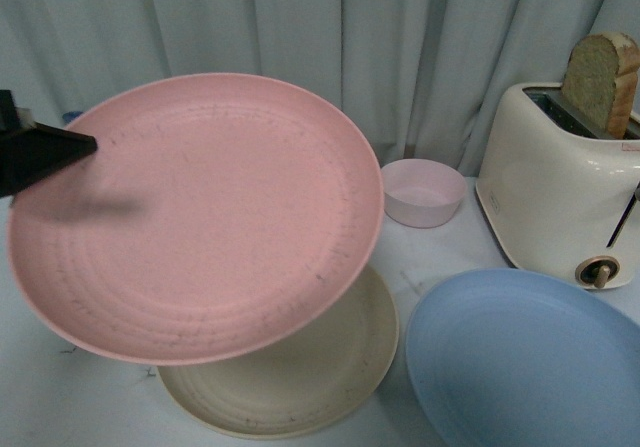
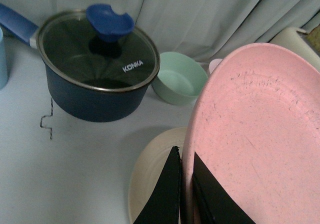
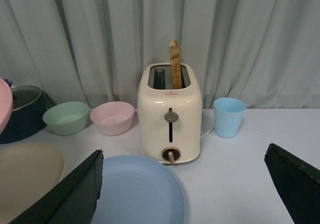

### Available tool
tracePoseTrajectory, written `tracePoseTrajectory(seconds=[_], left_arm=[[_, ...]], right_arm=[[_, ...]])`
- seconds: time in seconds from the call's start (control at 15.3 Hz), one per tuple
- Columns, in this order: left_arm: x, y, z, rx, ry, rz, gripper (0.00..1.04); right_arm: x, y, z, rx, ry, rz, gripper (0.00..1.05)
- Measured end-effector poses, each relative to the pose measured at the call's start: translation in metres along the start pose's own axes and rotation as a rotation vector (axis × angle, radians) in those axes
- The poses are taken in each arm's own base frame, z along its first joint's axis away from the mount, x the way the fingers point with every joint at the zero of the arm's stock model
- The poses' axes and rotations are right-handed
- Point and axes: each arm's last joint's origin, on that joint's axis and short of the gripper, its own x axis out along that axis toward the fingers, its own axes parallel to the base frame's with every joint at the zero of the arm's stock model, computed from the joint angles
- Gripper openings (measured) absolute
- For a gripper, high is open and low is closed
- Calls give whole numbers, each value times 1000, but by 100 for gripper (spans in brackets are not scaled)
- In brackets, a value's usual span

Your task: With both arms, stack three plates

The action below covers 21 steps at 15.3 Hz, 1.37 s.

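Left gripper (image 2: 185, 154): clamped on the rim of the pink plate (image 1: 200, 217), one finger on each face. The plate is held tilted, clear of the table (image 1: 440, 257), over the cream plate (image 1: 290, 382) (which lies flat on the table, partly hidden beneath it). The two plates appear apart, though the front view does not settle this.

Right gripper (image 3: 184, 157): fingers spread wide, holding nothing. The blue plate (image 3: 137, 191) shows below and between them, flat on the table, just right of the cream plate and in front of the toaster (image 3: 170, 111); bread (image 3: 175, 63) stands in one slot.

Behind the plates — pink bowl (image 1: 423, 192) and green bowl (image 2: 179, 77) side by side; lidded pot (image 2: 95, 71) beside the green bowl; cup (image 3: 229, 117) on the toaster's other side.
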Motion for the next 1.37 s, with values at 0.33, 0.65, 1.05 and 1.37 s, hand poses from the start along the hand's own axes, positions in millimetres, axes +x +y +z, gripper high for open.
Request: tracePoseTrajectory(seconds=[0.33, 0.65, 1.05, 1.37], left_arm=[[51, -12, -35, -12, 133, 39, 3], [71, 0, -62, -14, 206, 105, 3], [82, 4, -72, 7, 220, 131, 3], [84, 2, -75, -32, 229, 116, 30]], right_arm=[[0, 0, 0, 0, 0, 0, 98], [0, 0, 0, 0, 0, 0, 98], [0, 0, 0, 0, 0, 0, 98], [0, 0, 0, 0, 0, 0, 98]])
